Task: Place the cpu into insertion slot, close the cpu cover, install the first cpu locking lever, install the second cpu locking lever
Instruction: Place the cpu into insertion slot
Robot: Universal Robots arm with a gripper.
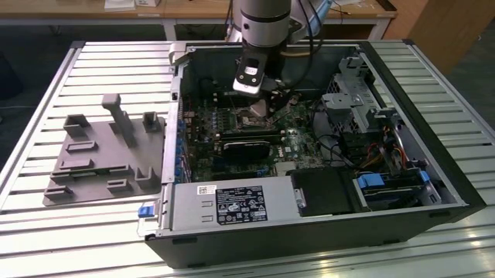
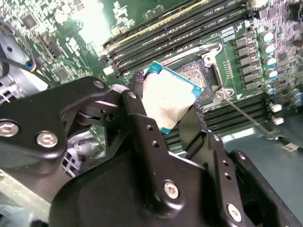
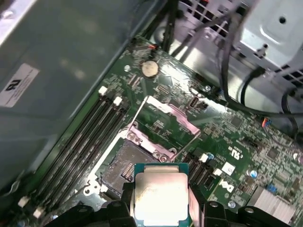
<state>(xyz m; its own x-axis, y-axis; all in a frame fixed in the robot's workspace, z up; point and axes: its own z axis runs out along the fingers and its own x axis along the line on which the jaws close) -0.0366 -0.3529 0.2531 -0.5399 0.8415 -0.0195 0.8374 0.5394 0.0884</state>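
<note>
We're peeking into the big open black-and-grey metal computer case [image 1: 309, 243], where the matte black two-finger gripper [image 2: 165, 99] hangs. The first wrist view adds the thin silver-grey cpu cover frame [image 3: 171, 112], flipped up, and the dark black-rimmed square insertion slot [image 3: 120, 168] just past the gripper. Pinched by its edges between the fingers is the flat, dull-silver, teal-edged cpu [image 2: 168, 97].
</note>
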